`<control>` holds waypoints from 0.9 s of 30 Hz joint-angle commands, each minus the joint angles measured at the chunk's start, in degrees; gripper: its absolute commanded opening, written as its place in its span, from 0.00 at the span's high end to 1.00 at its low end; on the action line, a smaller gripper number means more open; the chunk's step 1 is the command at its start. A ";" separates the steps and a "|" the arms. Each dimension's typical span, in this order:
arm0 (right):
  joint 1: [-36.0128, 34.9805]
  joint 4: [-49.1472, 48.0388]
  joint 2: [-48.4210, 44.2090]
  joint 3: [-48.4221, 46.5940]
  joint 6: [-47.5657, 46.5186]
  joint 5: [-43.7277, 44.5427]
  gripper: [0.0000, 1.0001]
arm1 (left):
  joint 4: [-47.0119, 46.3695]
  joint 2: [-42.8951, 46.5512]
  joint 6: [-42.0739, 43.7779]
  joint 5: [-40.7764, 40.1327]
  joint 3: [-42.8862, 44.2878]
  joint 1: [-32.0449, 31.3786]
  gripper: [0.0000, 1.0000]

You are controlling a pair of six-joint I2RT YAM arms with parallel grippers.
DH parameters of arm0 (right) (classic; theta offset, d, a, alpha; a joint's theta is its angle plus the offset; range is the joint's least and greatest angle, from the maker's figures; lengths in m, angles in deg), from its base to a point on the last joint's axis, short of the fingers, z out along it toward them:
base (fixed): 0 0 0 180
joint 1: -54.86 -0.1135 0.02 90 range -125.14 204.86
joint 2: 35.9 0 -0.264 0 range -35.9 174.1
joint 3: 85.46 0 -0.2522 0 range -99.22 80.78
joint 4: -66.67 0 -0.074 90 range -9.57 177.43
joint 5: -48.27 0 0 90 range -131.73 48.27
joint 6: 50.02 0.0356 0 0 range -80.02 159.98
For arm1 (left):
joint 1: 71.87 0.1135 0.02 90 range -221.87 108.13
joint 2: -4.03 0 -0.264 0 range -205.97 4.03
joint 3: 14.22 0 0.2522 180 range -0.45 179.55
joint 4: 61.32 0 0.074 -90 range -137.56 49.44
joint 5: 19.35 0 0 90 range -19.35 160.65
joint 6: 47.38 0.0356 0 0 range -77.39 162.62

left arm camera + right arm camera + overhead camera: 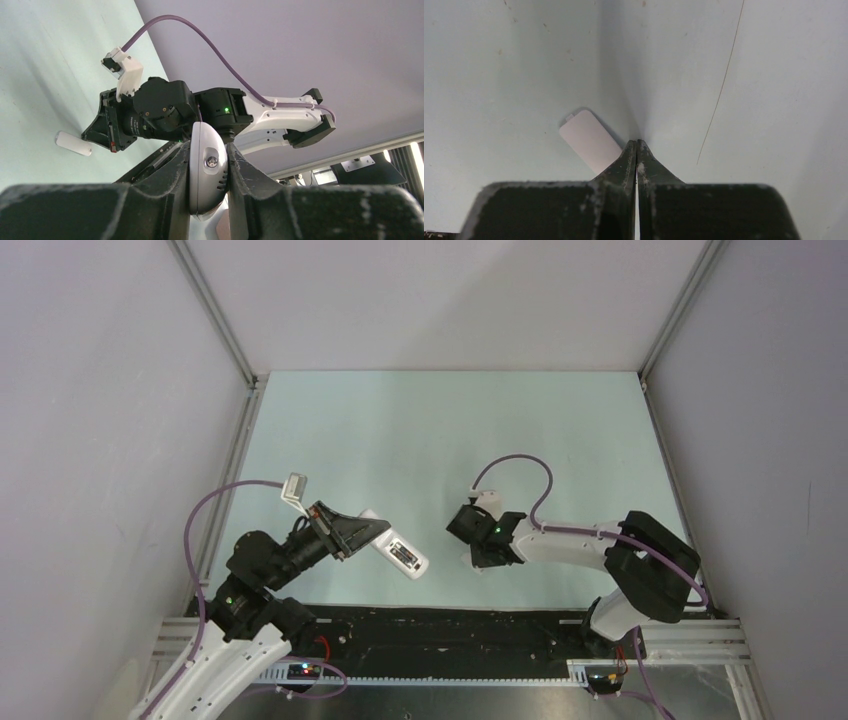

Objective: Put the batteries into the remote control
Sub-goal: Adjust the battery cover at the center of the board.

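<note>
My left gripper [366,533] is shut on one end of the white remote control [401,556] and holds it above the table, slanting down to the right. In the left wrist view the remote control [207,170] is edge-on between the two black fingers of the left gripper [210,148]. My right gripper [472,540] is shut and empty, its tips down at the table. In the right wrist view the right gripper [637,145] touches the corner of a small flat white cover [589,140]. The batteries are in the remote control's open compartment.
The white cover [73,143] lies flat on the pale green table [420,430], left of the right arm in the left wrist view. Grey walls enclose the table on three sides. A black strip [450,630] runs along the near edge.
</note>
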 commanded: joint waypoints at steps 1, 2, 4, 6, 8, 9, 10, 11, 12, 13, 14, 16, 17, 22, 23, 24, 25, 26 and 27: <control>-1.74 5.23 -0.11 2.02 1.99 -0.62 1.00 | -1.38 0.13 0.06 -0.29 2.56 0.08 0.99; -1.97 4.81 -0.01 2.02 1.89 -0.86 1.00 | -1.37 0.15 0.11 -0.34 2.58 0.06 0.98; -2.59 4.12 0.53 2.02 1.98 -1.32 1.00 | -1.37 0.23 0.07 -0.47 2.64 0.05 0.99; -2.98 3.78 1.28 2.07 2.27 -1.58 1.00 | -1.39 0.34 0.02 -0.55 2.63 0.08 0.98; -3.26 3.73 1.50 2.03 2.74 -1.59 1.00 | -1.38 0.49 0.05 -0.52 2.64 0.05 0.99; -3.35 3.75 1.41 2.02 2.97 -1.56 1.00 | -1.39 0.64 0.06 -0.50 2.60 0.09 0.98; -3.52 3.74 1.03 2.02 3.03 -1.53 1.00 | -1.39 0.68 0.01 -0.41 2.50 0.12 0.99; -3.56 3.66 0.78 2.02 3.07 -1.53 1.00 | -1.39 0.75 -0.01 -0.36 2.44 0.12 0.98; -3.60 3.65 0.37 2.02 3.08 -1.53 1.00 | -1.37 0.78 -0.02 -0.42 2.35 0.06 0.98; -3.60 3.62 0.18 2.02 3.08 -1.57 1.00 | -1.38 0.80 -0.11 -0.45 2.32 0.05 0.98; -3.61 3.67 -0.15 2.04 3.12 -1.54 1.00 | -1.37 0.80 -0.14 -0.47 2.26 0.06 0.99; -3.51 4.33 -0.52 2.02 3.55 -1.18 1.00 | -1.37 0.68 -0.20 -0.53 2.37 0.08 0.98; -3.47 5.24 -0.88 2.02 4.01 -0.91 0.99 | -1.37 0.60 -0.11 -0.50 2.51 0.10 0.98; -3.25 9.40 -3.79 2.03 5.75 2.49 0.87 | -1.35 0.68 0.12 -0.65 2.85 0.07 0.99; -3.19 10.37 -5.28 2.02 5.78 3.17 0.82 | -1.38 0.82 0.25 -0.87 3.00 0.11 0.99; -3.18 10.83 -6.07 2.02 5.80 3.55 0.79 | -1.35 0.96 0.37 -0.89 3.04 0.07 0.99; -3.02 11.68 -7.91 2.04 5.76 4.40 0.74 | -1.38 0.97 0.45 -0.91 3.18 0.11 0.99; -2.92 12.22 -9.80 2.03 5.56 4.78 0.69 | -1.34 0.93 0.52 -0.91 3.22 0.07 0.99; -2.84 12.19 -10.70 2.02 5.16 5.30 0.65 | -1.36 0.87 0.50 -0.94 3.24 0.09 0.99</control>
